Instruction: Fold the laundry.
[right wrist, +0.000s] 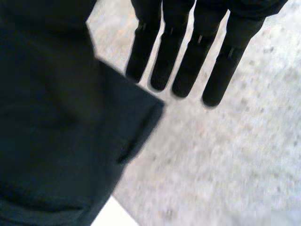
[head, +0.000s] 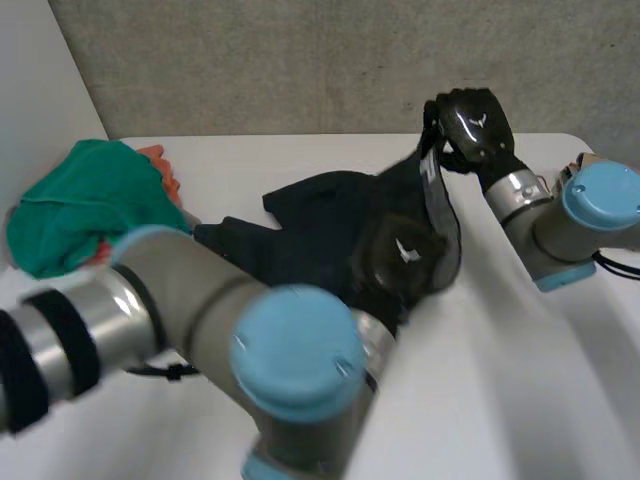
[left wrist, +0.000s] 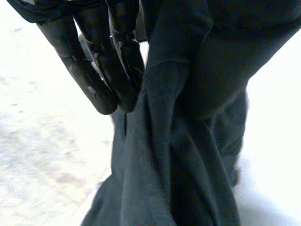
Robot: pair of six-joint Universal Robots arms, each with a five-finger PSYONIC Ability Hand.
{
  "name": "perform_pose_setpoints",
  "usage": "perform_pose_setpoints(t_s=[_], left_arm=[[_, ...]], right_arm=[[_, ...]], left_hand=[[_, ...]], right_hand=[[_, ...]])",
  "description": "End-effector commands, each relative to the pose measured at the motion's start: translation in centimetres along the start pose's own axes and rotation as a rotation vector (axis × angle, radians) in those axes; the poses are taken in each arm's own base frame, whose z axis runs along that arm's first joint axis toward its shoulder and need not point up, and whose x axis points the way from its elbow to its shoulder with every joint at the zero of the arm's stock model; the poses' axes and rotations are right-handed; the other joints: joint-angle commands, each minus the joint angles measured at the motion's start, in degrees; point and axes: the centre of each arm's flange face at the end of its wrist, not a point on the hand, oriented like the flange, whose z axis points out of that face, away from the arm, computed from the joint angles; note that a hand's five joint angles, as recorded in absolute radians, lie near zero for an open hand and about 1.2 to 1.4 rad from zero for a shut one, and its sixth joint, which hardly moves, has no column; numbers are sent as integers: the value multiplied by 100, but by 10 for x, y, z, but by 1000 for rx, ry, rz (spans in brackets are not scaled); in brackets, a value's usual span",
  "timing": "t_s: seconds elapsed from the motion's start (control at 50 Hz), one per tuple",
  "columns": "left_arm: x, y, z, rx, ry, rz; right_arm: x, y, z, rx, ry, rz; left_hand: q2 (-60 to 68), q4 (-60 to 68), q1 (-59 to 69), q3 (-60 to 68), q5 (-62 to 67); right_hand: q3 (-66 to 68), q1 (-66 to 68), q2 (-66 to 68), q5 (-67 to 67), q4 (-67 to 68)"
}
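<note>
Black fabric garment (head: pixel 320 225): bunched mid-frame on the white counter (head: pixel 520 380), not flat, no fold made yet. Step in hand looks like lift-and-spread.

Right hand (head: pixel 475 125), upper right of frame, is raised with a garment edge drawn up taut to it. Fingers (right wrist: pixel 188 61) are straight and bare, and the cloth sits at the thumb side, so it reads as a thumb pinch.

Left hand (head: pixel 398 255), centre frame, is raised at the near end of the garment's edge. Its fingers (left wrist: pixel 101 80) are closed against a hanging fold, so it has hold.

Next move: pull the hands apart to open the cloth, lay it flat, then regrip at corners. Risk is that the bunch stays twisted.

Crumpled green cloth (head: pixel 80 215) with an orange piece (head: pixel 165 170) waits at far left.
</note>
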Motion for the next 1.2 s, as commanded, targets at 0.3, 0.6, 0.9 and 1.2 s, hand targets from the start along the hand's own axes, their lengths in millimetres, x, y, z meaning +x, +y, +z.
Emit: perform_pose_setpoints(t_s=[0.3, 0.6, 0.9, 1.2], left_arm=[[-82, -45, -16, -2, -57, -124], [-227, 57, -10, -345, -149, -218], [-252, 146, -18, -552, -92, -336], [-225, 156, -15, -529, -89, -309]], right_arm=[[55, -132, -51, -479, 378, -250], [-75, -141, -165, -769, 63, 82], [-141, -91, -210, -734, -84, 10], [-143, -88, -188, -626, -55, -21]], left_hand=[[-4589, -4578, -4381, -4587, -4583], [-3560, -3549, -3353, -3558, -3555], [-3053, -3042, -2846, -3051, -3048], [-4398, -4387, -4191, -4397, -4393]], right_hand=[[-3720, -3759, -3692, -3723, -3747], [-3720, -3759, -3692, -3723, -3747], [-3501, -3540, -3473, -3504, -3528], [3280, 3241, 3308, 3277, 3253]])
